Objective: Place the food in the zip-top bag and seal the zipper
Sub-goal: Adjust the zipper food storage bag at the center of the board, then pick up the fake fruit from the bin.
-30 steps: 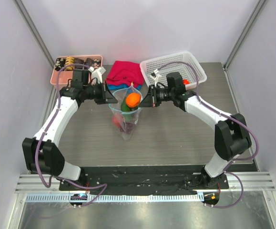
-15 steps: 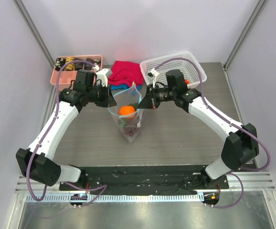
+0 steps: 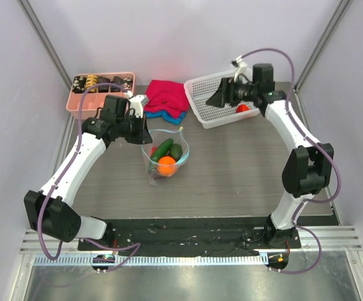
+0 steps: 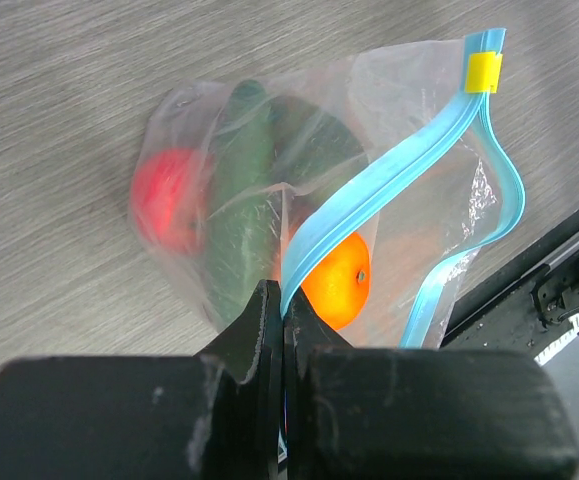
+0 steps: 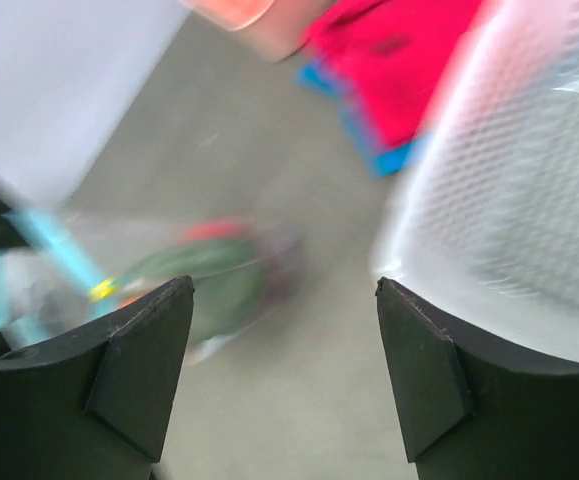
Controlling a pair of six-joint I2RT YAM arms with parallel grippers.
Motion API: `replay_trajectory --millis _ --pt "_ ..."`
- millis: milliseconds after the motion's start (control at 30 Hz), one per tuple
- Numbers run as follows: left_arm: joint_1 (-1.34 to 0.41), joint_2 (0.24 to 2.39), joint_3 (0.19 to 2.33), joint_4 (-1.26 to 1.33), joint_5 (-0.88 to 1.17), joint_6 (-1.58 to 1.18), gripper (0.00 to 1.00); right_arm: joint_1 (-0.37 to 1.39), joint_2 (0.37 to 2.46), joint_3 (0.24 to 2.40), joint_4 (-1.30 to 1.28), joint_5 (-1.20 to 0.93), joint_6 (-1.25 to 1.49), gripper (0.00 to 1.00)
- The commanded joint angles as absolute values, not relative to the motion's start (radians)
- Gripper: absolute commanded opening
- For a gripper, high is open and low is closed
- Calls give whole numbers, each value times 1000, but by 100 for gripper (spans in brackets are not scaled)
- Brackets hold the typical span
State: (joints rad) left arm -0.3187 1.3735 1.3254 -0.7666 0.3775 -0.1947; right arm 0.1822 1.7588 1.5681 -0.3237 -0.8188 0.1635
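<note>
1. The zip-top bag [image 3: 148, 154] is held up by the left claw mid-field, with its mouth gaping.
2. Inside it are an orange [image 3: 166, 165], a cucumber [image 3: 163, 148] and a second green piece [image 3: 177, 152]. The left wrist view also shows a red piece [image 4: 167, 200] through the film.
3. The left claw [image 3: 143, 130] is pinched tight on the zipper [image 4: 399, 175] at the bag's left rim. The blue strip runs out from between the closed fingers [image 4: 259, 325] to a yellow slider [image 4: 482, 72] at its far end.
4. The right claw [image 3: 212, 99] has its fingers spread wide with nothing between them. It hangs over the white mesh basket [image 3: 222, 113] at the far right, well apart from the bag.
5. A small red item [image 3: 242, 108] sits in the basket under the right arm. It is too small to tell pepper from tomato.
6. The right wrist view is blurred. The bag shows there only as a green-and-red smear at lower left, off the open claw.
7. At the far edge, a pink divided tray [image 3: 72, 101] is on the left, and a red cloth [image 3: 167, 94] lies on a blue one [image 3: 172, 115] between tray and basket.
</note>
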Motion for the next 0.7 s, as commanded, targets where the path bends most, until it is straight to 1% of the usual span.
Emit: replay_trajectory --millis 0,33,67,100,167,233,267,333,367,467,667 --pt "-318 1384 1341 -730 388 -170 0 115 1903 1850 -493 -577 -87 79" --pt "-318 1384 1341 -726 391 -178 0 103 1948 1896 -523 -537 -130 79" --pt "-318 1384 1338 -719 391 -179 0 83 1989 1995 -558 -472 -191 79" --pt "-318 1385 1336 -719 396 -179 0 75 2076 2046 -624 -439 -224 79" --pt "-318 1385 1336 -718 394 -186 0 55 2152 2173 -670 -381 -290 79" --pt "-319 1387 1336 -719 397 -186 0 49 2248 2238 -719 -332 -327 79" --pt "-318 1385 1335 -718 397 -187 0 48 2278 2287 -733 -316 -354 82" --pt "-319 1385 1332 -716 397 -187 0 48 2331 2312 -761 -304 -423 87" --pt "-318 1384 1330 -718 396 -187 0 46 2342 2313 -762 -298 -439 92" --pt "-319 1381 1319 -718 388 -187 0 48 2370 2296 -781 -285 -494 95" --pt "-318 1381 1308 -709 390 -195 0 49 2430 2275 -759 -219 -531 95"
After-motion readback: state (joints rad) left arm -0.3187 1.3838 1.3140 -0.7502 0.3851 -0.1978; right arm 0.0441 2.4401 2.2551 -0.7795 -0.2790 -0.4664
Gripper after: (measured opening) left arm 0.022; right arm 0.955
